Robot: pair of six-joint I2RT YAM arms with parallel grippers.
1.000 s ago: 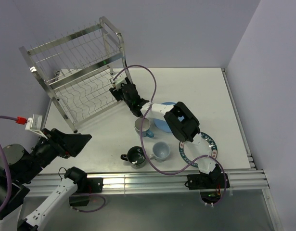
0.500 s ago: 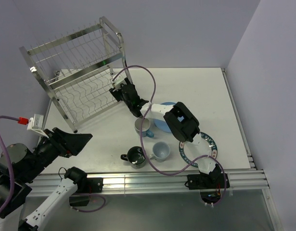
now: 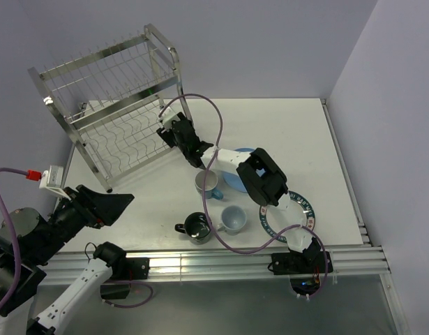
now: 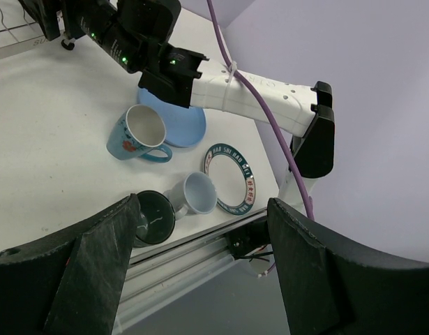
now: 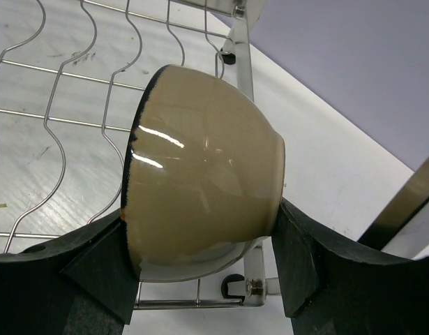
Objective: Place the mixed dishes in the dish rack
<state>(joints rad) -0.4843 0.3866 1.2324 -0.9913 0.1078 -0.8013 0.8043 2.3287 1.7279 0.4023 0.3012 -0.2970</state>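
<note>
- The bowl (image 5: 200,188) is glossy tan outside with a thin dark rim. It is tipped on its side with its mouth turned away, so the inside is out of sight.
- The right jaws are clamped on the bowl, one finger on each side.
- The bowl is at the right end of the rack (image 3: 106,70), over the corner of the wavy wire lower shelf. Whether it touches the wire cannot be told.
- From above, the right wrist hides the bowl completely; only the right wrist view shows it.
- The left jaws stand apart with nothing between them, raised near the bench's (image 3: 305,132) near left corner.
- The blue mug (image 3: 207,184), dark mug (image 3: 197,227) and pale cup (image 3: 233,219) stand upright on the bench, close together.
- From above, the right arm covers much of the blue plate (image 4: 190,125) and the lettered plate (image 4: 231,185). The left wrist view shows the lettered plate's whole ring, and some of its letters are big enough to read.
</note>
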